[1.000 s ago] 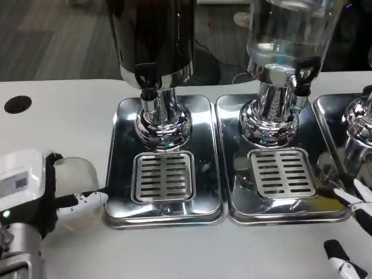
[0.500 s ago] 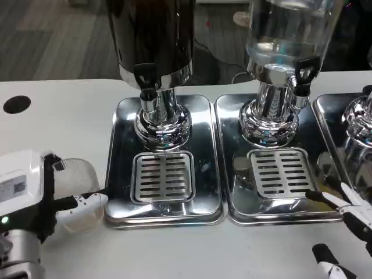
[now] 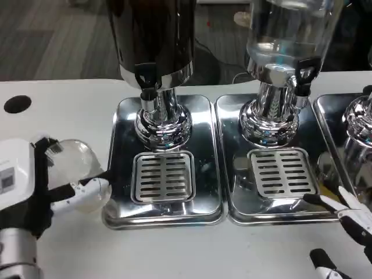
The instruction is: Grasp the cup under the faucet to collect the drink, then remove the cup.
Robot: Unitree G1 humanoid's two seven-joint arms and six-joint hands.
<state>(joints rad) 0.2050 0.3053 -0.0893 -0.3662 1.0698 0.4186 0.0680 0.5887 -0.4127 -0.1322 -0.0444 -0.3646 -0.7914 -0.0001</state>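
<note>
1. Down at the lower left, the left hand [image 3: 40, 192] has its fingers wrapped around a clear plastic cup [image 3: 78, 168], white back of the hand facing the camera, one white finger lying across the cup's front
2. The cup is tipped so that its round rim faces up towards the camera, sitting over the white table [image 3: 64, 110] just beside the left edge of the nearest chrome drip tray [image 3: 206, 116], well short of any spout; whether there's anything inside, I can't tell
3. Behind that tray stands the dark dispenser [image 3: 154, 35], its black faucet [image 3: 145, 78] hanging over a chrome pedestal, and the slotted grille [image 3: 164, 177] sits in front of it with nothing on it
4. Next tray [image 3: 322, 136] along, the clear dispenser [image 3: 288, 32] with its own black tap [image 3: 303, 74] and a second grille [image 3: 283, 172]
5. Far right, the edge of a third chrome base [image 3: 359, 119] creeps into the shot
6. Bottom right corner, the right hand [image 3: 343, 232] is holding nothing, its white and black fingers spread apart, one fingertip reaching over the front lip of the middle tray
7. A black round hole [image 3: 17, 104] marks the tabletop at far left
</note>
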